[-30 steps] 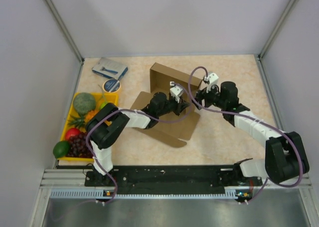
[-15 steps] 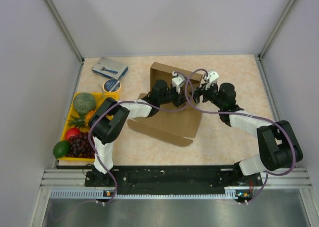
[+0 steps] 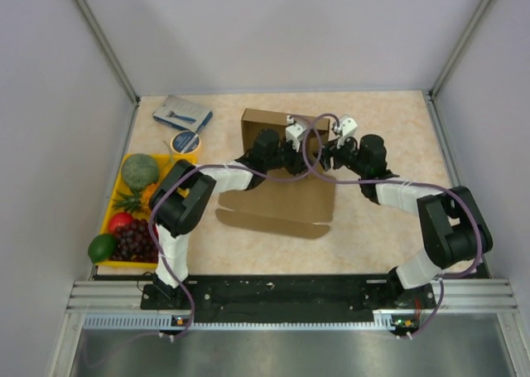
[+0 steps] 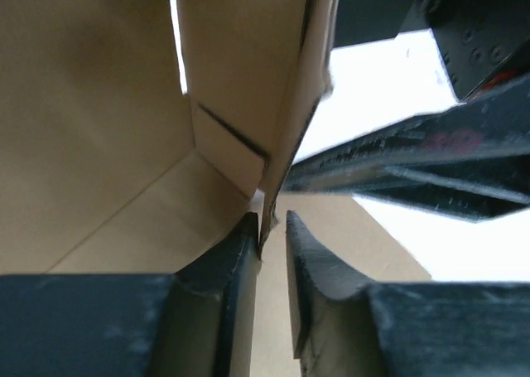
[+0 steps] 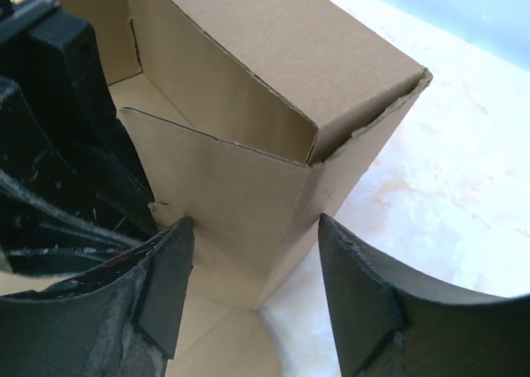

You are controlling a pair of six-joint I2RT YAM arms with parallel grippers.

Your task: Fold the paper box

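Observation:
The paper box is brown cardboard, half set up in the middle of the table, with its back wall upright and its front flap flat. My left gripper is inside it. In the left wrist view its jaws stand a narrow slit apart, with the edge of an upright wall against one finger and clear of the other. My right gripper is open at the box's right rear corner. In the right wrist view the box corner sits between its spread fingers.
A yellow tray of fruit lies at the left edge of the table. Behind it are a tape roll and a blue-grey packet. Grey walls close in the table on three sides.
The box has turned squarer to the table and its back wall stands more upright. Both grippers have moved toward the back. The left jaws have parted a little; the right have narrowed slightly.

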